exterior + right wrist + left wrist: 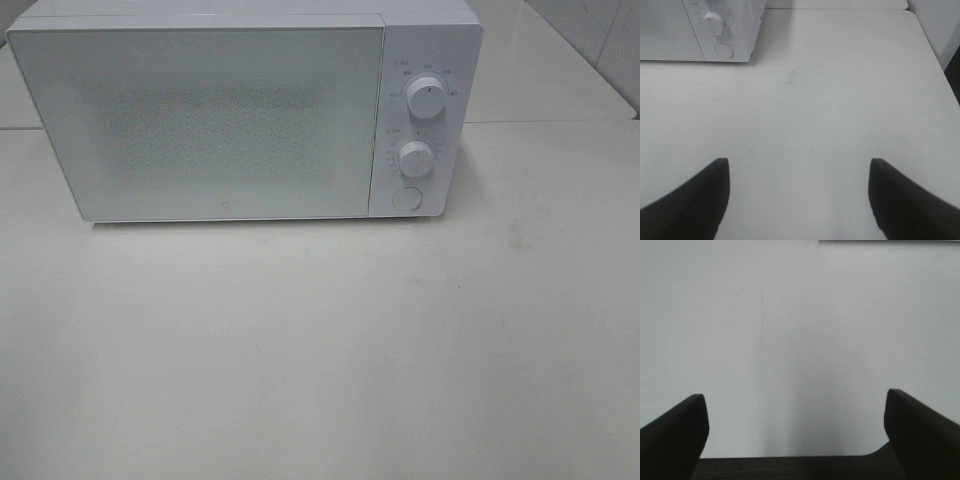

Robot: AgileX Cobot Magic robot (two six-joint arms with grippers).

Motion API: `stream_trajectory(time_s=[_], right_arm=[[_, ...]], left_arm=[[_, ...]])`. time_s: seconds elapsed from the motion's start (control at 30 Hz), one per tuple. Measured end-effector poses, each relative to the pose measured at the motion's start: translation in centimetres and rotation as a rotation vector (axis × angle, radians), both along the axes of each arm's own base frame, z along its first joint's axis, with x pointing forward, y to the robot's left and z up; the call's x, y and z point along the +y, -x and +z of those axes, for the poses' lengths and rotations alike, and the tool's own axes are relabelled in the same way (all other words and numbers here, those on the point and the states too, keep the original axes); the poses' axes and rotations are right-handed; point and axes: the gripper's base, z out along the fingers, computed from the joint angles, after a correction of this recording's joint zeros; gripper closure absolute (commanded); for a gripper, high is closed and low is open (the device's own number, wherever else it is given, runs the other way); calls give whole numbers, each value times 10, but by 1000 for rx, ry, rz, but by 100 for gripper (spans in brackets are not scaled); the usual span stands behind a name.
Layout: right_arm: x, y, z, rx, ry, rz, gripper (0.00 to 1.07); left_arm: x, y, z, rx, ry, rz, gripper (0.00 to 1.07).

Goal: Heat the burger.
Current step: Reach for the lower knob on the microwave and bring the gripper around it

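The burger is out of view in every frame. A white microwave (245, 110) stands at the back of the white table (320, 350) with its door shut; two round knobs (425, 100) and a round button sit on its right panel. Its lower right corner (722, 35) also shows in the right wrist view. Neither arm appears in the exterior high view. My left gripper (795, 415) is open over bare tabletop, nothing between its dark fingers (675, 435). My right gripper (799, 175) is open too, with only table between its fingers (695, 200), well short of the microwave.
The table's right edge (935, 55) shows in the right wrist view, with a dark gap beyond it. A tiled wall (600, 40) rises behind the table at the right. Faint scratches (762, 315) mark the surface under the left gripper.
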Motion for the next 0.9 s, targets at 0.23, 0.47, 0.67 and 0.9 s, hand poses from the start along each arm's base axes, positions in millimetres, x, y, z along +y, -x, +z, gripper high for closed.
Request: stream_trajectory(time_s=[0.23,0.47,0.67,0.9], right_arm=[[0,0,0,0,0,0,34],[0,0,0,0,0,0,34],[0,0,0,0,0,0,34],[0,0,0,0,0,0,34]], left_arm=[[0,0,0,-3,0,0,20],[0,1,0,-4,4,-1,20],[1,29,6,-186,10,-1,20],[1,51,7,-327,4,69,20]])
